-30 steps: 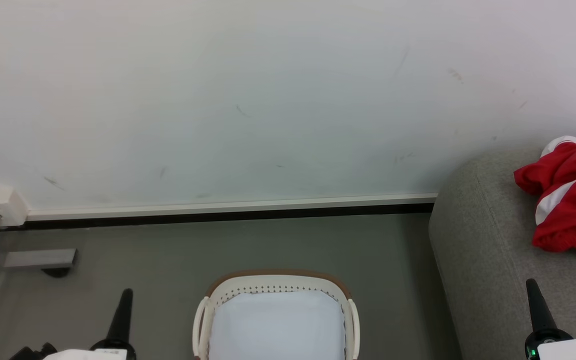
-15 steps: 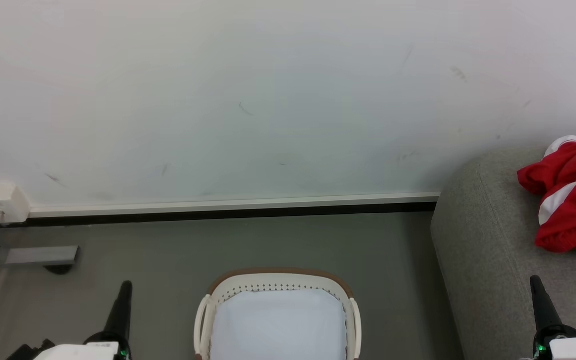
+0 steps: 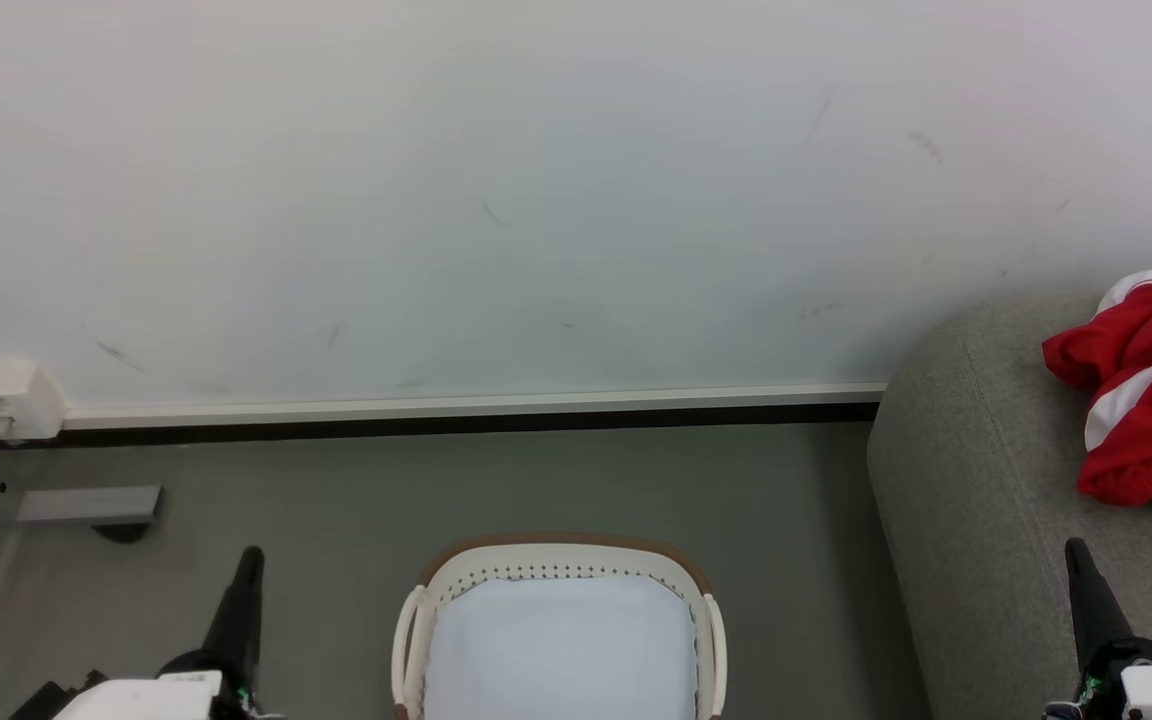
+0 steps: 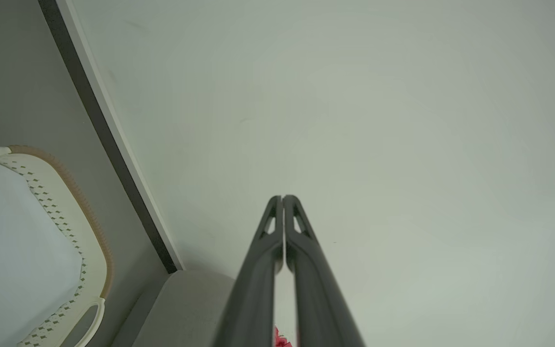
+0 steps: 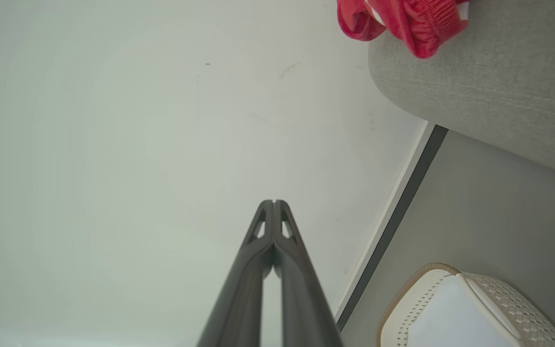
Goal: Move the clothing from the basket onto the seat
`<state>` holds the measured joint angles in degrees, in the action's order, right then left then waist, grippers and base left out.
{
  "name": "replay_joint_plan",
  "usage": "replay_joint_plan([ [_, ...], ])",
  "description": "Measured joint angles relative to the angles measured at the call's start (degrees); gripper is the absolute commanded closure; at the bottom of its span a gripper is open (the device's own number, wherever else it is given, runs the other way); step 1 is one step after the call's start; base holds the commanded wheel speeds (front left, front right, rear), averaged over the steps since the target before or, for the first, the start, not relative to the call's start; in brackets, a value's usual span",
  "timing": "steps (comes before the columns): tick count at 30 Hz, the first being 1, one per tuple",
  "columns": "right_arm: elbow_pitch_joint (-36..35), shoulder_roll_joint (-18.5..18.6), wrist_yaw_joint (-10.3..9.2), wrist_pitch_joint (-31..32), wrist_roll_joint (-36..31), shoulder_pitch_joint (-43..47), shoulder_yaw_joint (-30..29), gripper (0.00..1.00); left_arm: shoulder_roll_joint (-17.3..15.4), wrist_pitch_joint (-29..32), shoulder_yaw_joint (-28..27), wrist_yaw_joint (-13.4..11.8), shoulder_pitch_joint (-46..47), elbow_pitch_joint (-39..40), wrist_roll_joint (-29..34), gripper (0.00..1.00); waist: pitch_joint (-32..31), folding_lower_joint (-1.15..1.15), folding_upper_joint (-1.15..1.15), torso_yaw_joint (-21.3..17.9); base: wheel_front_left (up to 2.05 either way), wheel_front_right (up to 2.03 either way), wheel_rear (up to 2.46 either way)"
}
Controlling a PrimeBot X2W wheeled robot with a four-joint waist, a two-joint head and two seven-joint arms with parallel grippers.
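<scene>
While both pairs of fingers are pressed tight together with nothing between them, the left gripper (image 3: 250, 558) points up over the floor (image 3: 536, 480) beside the basket (image 3: 556, 549), and the right gripper (image 3: 1074, 550) points up over the sofa (image 3: 976, 470). A crumpled heap of red and white clothing (image 3: 1141, 400) lies on the sofa, back from its rounded end, its long axis running from the wall (image 3: 536, 200) side towards the front. The picture's right edge cuts it off, and the bottom edge cuts off the basket with its pale bottom.
</scene>
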<state>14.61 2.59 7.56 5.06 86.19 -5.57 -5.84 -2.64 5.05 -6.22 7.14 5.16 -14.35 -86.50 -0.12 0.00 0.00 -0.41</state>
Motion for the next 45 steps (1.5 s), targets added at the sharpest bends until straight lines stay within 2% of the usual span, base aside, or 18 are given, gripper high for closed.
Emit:
replay_joint_plan([
  [16,-0.46,0.05,-0.01,1.49,6.17,-0.26,-0.62,1.00,-0.03,1.48,-0.30,0.18,0.84,0.21,-5.46,1.00,0.30,0.00,0.00,0.42,0.00,0.00,0.00],
  [45,-0.49,0.07,-0.01,1.49,6.17,-0.27,-0.63,1.00,-0.03,1.48,-0.30,0.24,0.87,0.21,-5.46,1.00,0.29,0.00,0.00,0.41,0.00,0.00,0.00],
])
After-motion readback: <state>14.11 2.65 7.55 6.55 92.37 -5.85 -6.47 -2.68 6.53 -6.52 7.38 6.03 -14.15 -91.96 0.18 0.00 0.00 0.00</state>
